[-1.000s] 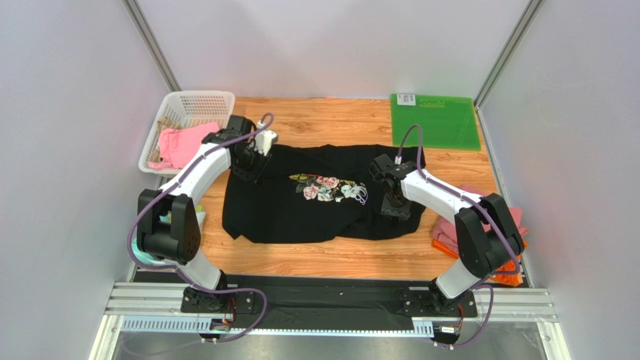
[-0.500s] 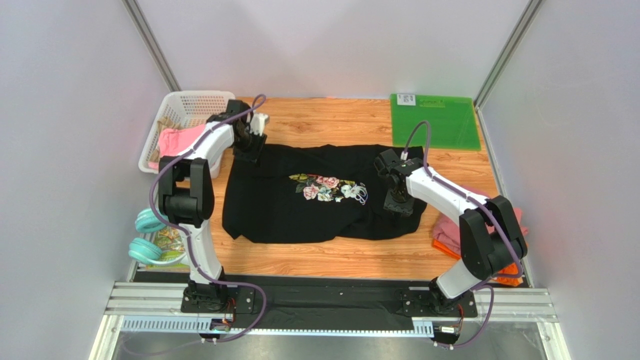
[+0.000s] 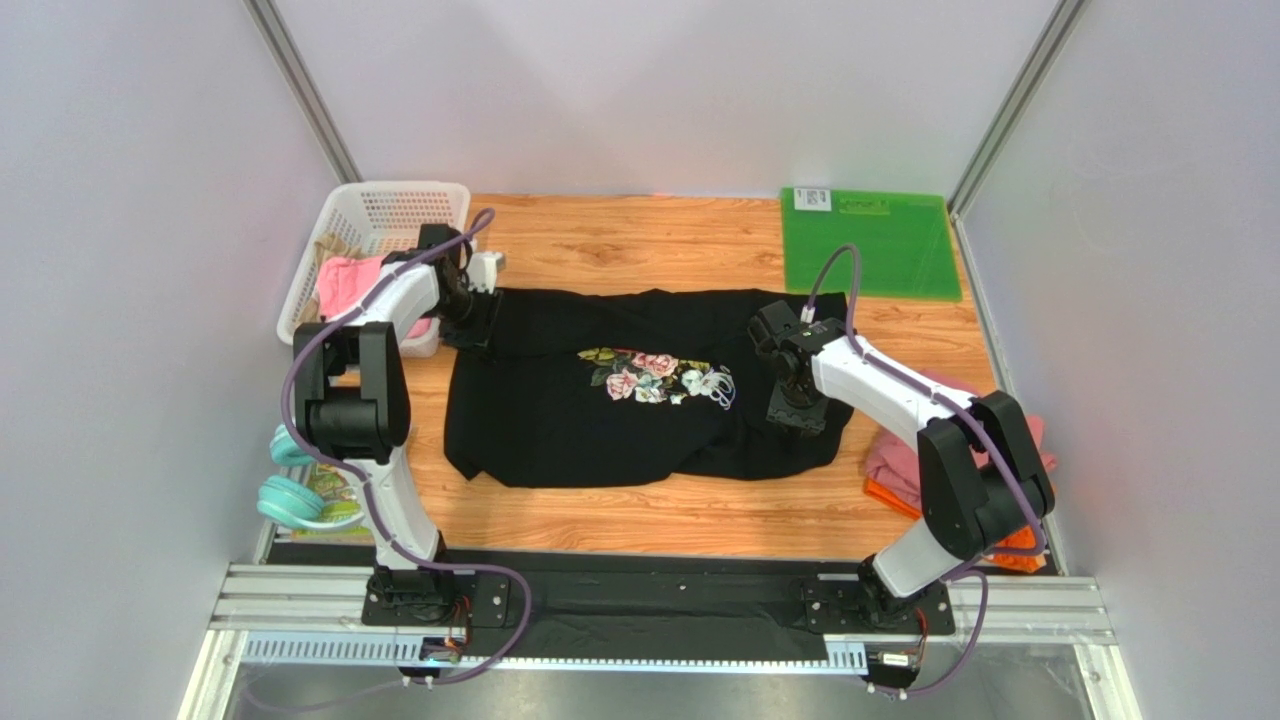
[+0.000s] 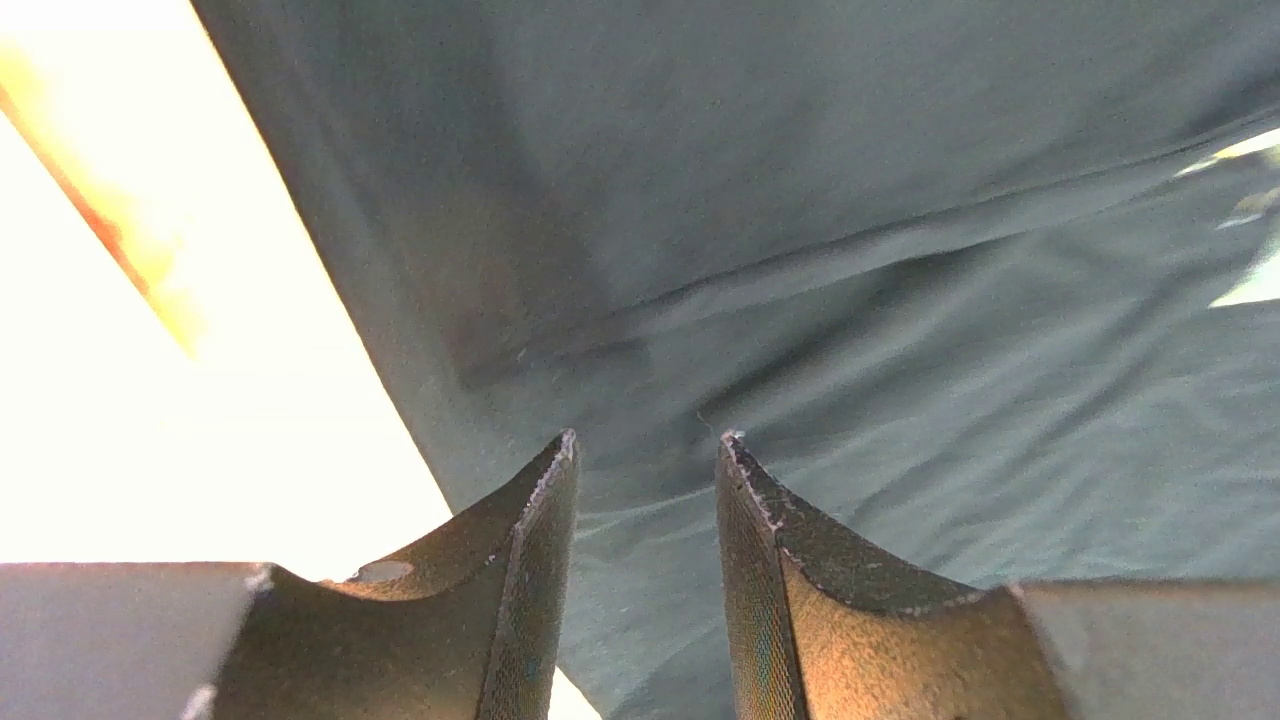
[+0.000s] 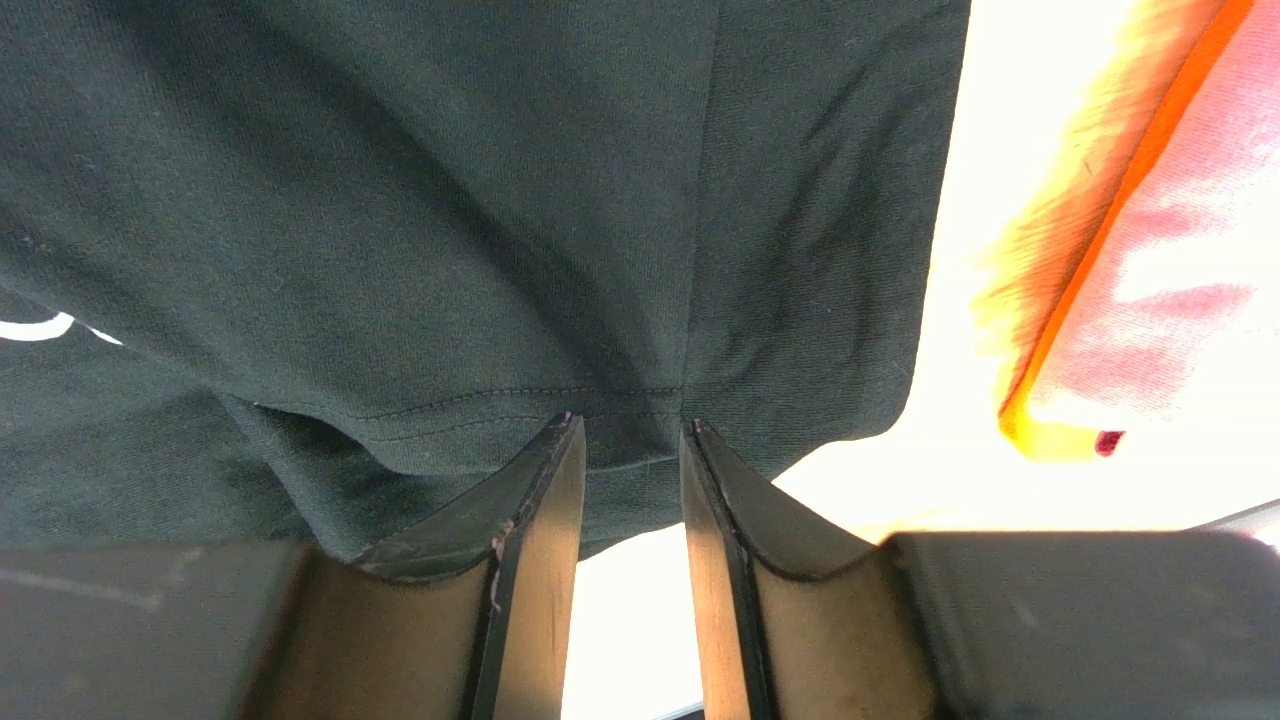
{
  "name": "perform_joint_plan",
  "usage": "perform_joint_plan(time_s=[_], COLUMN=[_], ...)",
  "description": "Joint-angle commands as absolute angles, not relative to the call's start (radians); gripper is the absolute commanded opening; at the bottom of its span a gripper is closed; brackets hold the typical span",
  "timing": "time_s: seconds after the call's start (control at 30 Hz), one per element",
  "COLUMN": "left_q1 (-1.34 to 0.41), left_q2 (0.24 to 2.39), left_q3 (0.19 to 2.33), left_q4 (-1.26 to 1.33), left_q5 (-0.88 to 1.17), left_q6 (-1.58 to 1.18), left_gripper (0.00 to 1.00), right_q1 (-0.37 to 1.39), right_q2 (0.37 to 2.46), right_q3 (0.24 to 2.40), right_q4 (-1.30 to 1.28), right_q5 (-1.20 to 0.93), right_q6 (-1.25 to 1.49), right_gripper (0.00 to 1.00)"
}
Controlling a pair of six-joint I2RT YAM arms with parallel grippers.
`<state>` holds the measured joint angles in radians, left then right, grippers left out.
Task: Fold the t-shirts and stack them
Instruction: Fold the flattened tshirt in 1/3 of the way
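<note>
Left arm swung outward to far-left corner of large black floral-print cloth t-shirt [image 3: 601, 428] flat on wooden worktop [image 3: 676, 240]; left fingers [image 4: 544, 518] part-spread, hold untellable; right fingers [image 5: 549, 495] part-spread above hem; spreading step, sleeve-fold likely next.

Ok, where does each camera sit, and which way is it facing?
Top external: above and behind the bases, looking down on the table; left arm and right arm show.
Left wrist: on the left arm, looking past the left end effector at the edge of the black t-shirt.
Right wrist: likewise, past the right end effector at its hem, orange shirt beyond.
All three share the black t-shirt.
</note>
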<state>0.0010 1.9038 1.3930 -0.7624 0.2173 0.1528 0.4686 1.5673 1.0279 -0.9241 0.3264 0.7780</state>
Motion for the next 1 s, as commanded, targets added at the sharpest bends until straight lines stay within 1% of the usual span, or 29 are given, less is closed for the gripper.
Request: perform_joint_plan(time_s=[0.0, 0.1, 0.23, 0.27, 0.57, 0.97], left_q1=[-0.005, -0.008, -0.006, -0.006, -0.006, -0.006], left_q2=[1.841, 1.848, 1.916, 1.92, 1.953, 1.97], left_q3=[1.494, 1.525, 1.549, 1.546, 1.506, 1.453], left_q4=[-0.779, -0.773, -0.762, -0.753, -0.719, -0.71], left_q5=[0.304, 0.292, 0.23, 0.194, 0.095, 0.064], left_q6=[0.112, 0.103, 0.106, 0.109, 0.126, 0.133], left_gripper=[0.47, 0.47, 0.47, 0.47, 0.47, 0.46], right_q1=[0.469, 0.469, 0.469, 0.469, 0.469, 0.468], right_q2=[1.54, 1.546, 1.551, 1.549, 1.531, 1.514], right_q3=[1.031, 1.04, 1.048, 1.046, 1.031, 1.015], right_q4=[-0.902, -0.9, -0.899, -0.9, -0.894, -0.891], right_q5=[0.327, 0.324, 0.318, 0.314, 0.316, 0.319], right_q6=[0.79, 0.79, 0.792, 0.792, 0.787, 0.782], right_gripper=[0.35, 0.35, 0.34, 0.34, 0.33, 0.32])
